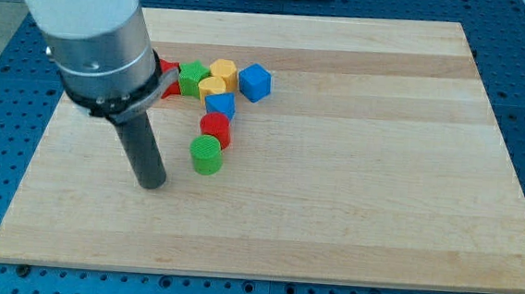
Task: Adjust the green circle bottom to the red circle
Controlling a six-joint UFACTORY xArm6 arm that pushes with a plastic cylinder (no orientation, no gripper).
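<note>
Because the pale wooden surface is smooth with long grain, blocks should slide easily, so short gentle nudges suit this step. No gripper exists on this arm; a dark matte rod ends in my tip, resting at nine o'clock of the ribbed green circle. That cylinder already touches the ribbed red circle from about six o'clock, so only slight trimming seems needed.

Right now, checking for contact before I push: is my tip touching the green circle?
No: my tip stands on bare board to the view's left of the green circle, with a clear gap between them.
</note>
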